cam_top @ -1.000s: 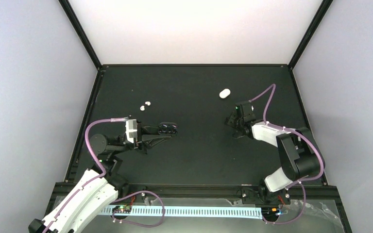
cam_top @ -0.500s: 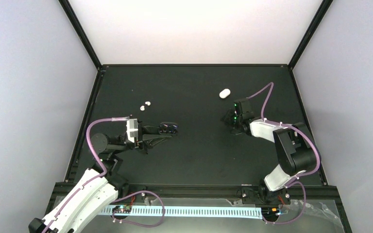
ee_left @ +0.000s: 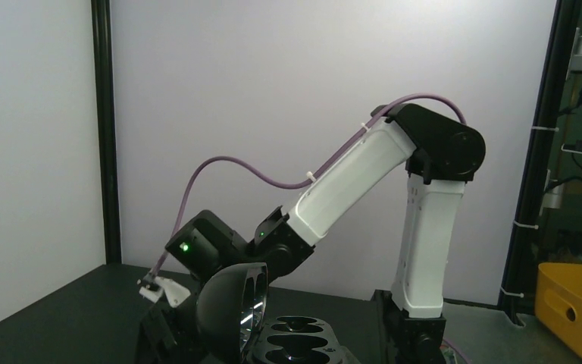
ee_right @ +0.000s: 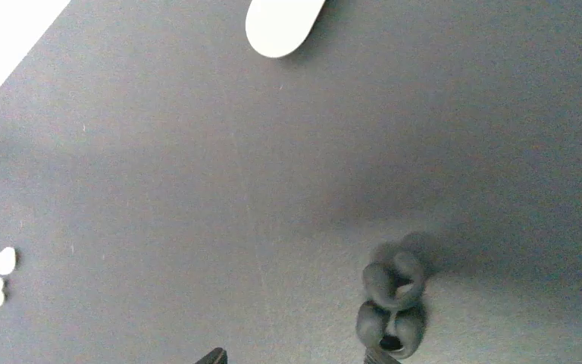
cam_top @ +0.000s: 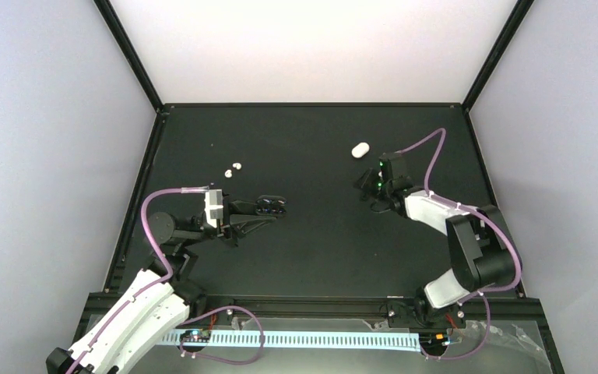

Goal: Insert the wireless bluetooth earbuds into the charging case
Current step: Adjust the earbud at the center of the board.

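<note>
White oval pebble-shaped charging case [cam_top: 360, 149] is seen on black tabletop [cam_top: 311, 234], near and ahead of right pincer [ee_right: 297, 356], long axis slanted. Pincer is spread, empty. Two tiny white earbuds [cam_top: 237, 165] are seen nearer left arm [cam_top: 148, 312].

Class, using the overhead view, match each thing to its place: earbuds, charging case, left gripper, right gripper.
1 earbuds
2 charging case
3 left gripper
4 right gripper

A right of centre, just nearer than the case
B far side, right of centre, lying alone
C far side, left of centre, side by side
D left of centre, nearer than the earbuds

Pairs: 1-C, 2-B, 3-D, 4-A
</note>
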Available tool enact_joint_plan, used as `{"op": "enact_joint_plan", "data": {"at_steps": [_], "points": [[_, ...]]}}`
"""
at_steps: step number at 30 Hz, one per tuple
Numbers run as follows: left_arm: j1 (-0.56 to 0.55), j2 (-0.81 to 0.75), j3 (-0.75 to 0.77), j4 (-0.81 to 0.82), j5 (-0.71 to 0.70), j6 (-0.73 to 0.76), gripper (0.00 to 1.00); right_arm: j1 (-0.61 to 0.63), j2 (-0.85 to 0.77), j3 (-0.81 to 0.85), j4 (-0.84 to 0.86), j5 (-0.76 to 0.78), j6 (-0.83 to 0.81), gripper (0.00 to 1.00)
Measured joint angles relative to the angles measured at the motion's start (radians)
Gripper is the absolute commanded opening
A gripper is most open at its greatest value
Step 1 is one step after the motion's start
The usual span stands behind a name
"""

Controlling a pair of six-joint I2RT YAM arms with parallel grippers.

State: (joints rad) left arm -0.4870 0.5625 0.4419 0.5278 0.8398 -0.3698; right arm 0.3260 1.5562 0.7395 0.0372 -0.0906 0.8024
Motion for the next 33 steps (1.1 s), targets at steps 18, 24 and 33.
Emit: {"op": "enact_joint_plan", "data": {"at_steps": [18,24,33], "points": [[0.000,0.000,0.000,-0.001,0.002,0.000,0.02,-0.073,0.095,0.044,-0.008,-0.021,-0.012,0.63],[0.000,0.000,0.000,-0.001,0.002,0.000,0.02,-0.073,0.116,0.046,0.008,-0.053,-0.013,0.63],[0.000,0.000,0.000,-0.001,0.002,0.000,0.02,-0.068,0.130,0.043,0.041,-0.104,-0.016,0.62]]}}
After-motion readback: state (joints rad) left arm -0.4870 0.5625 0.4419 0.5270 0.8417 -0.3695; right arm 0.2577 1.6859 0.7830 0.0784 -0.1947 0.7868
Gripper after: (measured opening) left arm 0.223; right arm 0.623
